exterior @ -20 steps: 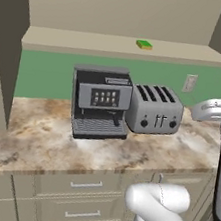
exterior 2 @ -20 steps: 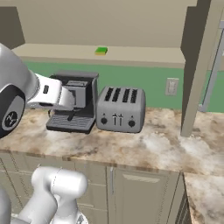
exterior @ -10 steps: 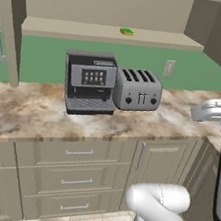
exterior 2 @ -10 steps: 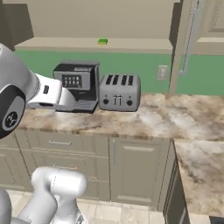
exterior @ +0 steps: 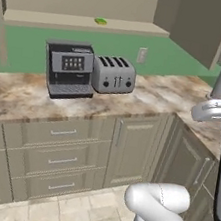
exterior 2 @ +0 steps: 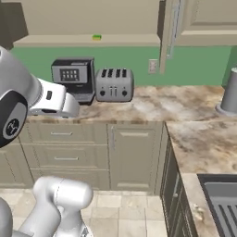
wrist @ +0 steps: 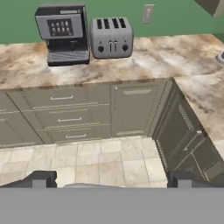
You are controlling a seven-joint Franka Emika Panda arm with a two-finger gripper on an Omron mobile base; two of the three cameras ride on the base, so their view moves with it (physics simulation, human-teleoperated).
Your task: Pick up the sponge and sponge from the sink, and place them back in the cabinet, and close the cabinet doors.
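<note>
Gripper (wrist: 109, 181) hangs over the floor (wrist: 100, 159), in front of the drawers (wrist: 65, 116) and well apart from the counter (wrist: 166, 57) beyond them. On the counter, ahead and left of the gripper, coffee machine (wrist: 61, 33) stands just left of toaster (wrist: 111, 37). Wall outlet (wrist: 148, 13) sits behind, right of the toaster. A sponge (exterior: 100, 21) lies on the cabinet (exterior: 70, 22) shelf above. Sink (exterior 2: 222, 196) lies far right.

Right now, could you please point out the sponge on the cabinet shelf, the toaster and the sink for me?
sponge (exterior: 100, 21), left base view, green top.
toaster (exterior 2: 114, 85), right base view, front face.
sink (exterior 2: 225, 198), right base view, grey slotted rack.
</note>
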